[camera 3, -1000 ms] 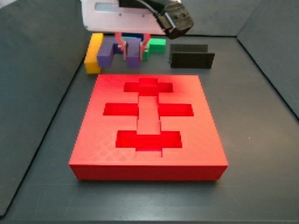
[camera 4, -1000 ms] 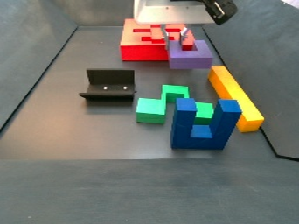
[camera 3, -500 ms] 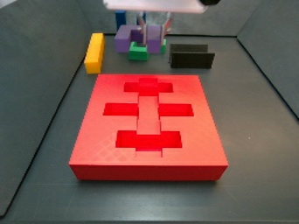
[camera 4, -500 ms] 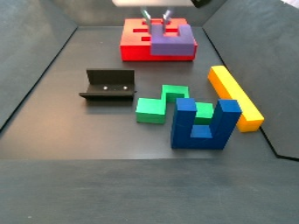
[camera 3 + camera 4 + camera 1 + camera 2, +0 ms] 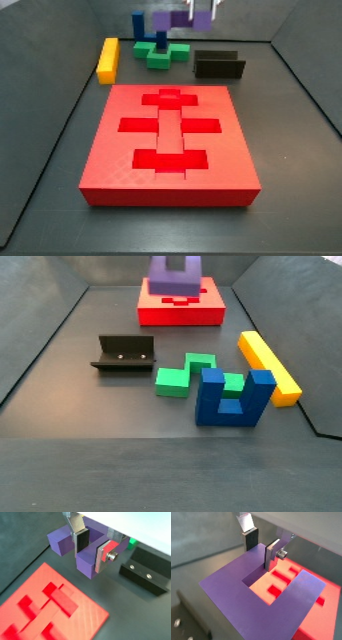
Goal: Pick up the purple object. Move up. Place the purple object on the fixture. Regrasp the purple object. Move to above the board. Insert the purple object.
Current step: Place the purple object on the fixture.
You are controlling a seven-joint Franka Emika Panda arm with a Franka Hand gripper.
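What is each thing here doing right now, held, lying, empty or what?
Gripper: up in the air, shut on the purple object.
Purple object: lifted clear of the floor, held.
Fixture: on the floor, nothing on it.
Board: flat on the floor, cutouts empty.
Yellow bar: lying flat.
Green block: resting on the floor.
Blue piece: standing, prongs up.

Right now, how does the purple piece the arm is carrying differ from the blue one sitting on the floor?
The purple object hangs in the air, gripped between the gripper's fingers; the blue piece stands untouched on the floor. The purple object is lilac and hangs by the board; the blue piece is deep blue, beside the green block and yellow bar. Both are two-pronged U shapes.
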